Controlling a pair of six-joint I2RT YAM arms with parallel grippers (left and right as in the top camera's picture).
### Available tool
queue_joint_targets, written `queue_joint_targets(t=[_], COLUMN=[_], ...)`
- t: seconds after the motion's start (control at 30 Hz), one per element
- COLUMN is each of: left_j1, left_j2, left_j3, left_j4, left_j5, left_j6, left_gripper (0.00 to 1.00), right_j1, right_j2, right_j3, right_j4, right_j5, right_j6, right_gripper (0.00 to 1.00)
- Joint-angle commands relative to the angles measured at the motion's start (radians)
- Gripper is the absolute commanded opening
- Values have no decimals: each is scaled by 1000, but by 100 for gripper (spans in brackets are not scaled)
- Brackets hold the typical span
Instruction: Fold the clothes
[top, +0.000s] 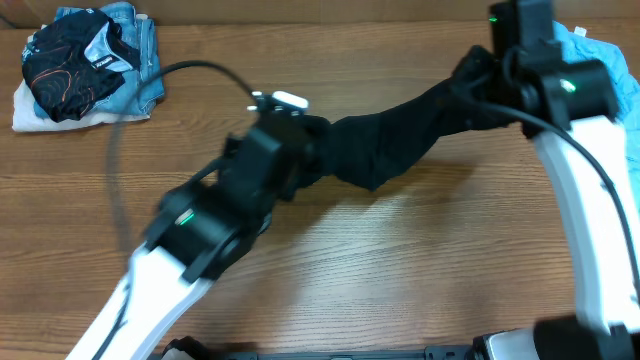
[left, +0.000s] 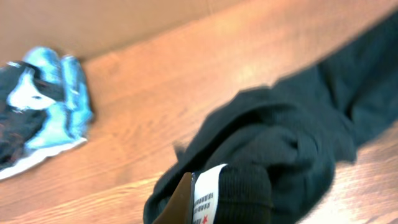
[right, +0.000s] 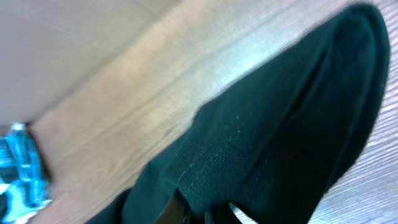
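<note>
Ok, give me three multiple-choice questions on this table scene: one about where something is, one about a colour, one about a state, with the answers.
1. Where on the table does the pile of clothes lie?
A. In the far left corner
B. In the centre
C. In the near right corner

2. What colour is the shirt stretched across the middle?
A. Red
B. Black
C. White

3. How is that shirt now?
A. Folded flat in a neat square
B. Hanging over the table edge
C. Bunched up and gripped at both ends

Answers:
1 A: the overhead view shows the pile at the far left corner.
2 B: the cloth is plain black.
3 C: the left hand and the right hand are each shut on one end, and the cloth between them is bunched.
</note>
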Motion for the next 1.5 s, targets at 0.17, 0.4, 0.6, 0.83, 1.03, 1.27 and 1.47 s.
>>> queue_joint_targets(t=[0.17, 0.4, 0.6, 0.83, 1.03, 1.27, 1.47], left_j1=[5, 5, 5, 6, 76, 143, 107], left_j2=[-252, -390, -400, -322, -186, -100, -156], left_j3=[116, 176, 172, 150, 137, 138, 139], left_j4=[-41, -53, -55, -56, -51, -56, -134], left_j5=[-121, -225, -497, -715, -825, -840, -684], left_j6=[-19, -20, -117, -140, -140, -182, -243], left_gripper=[4, 4, 4, 4, 4, 4, 4], right_j1=[-2, -2, -2, -4, -29, -40, -40], right_j2=[-241, -399, -448, -340, -150, -82, -155], right_j3=[18, 18, 18, 17, 17, 18, 18], right_j4=[5, 8, 9, 8, -2, -43, -86], right_j5=[27, 47, 214, 304, 304, 304, 254], right_j6=[5, 31, 67, 80, 107, 162, 162], right_gripper=[4, 4, 4, 5, 4, 4, 4])
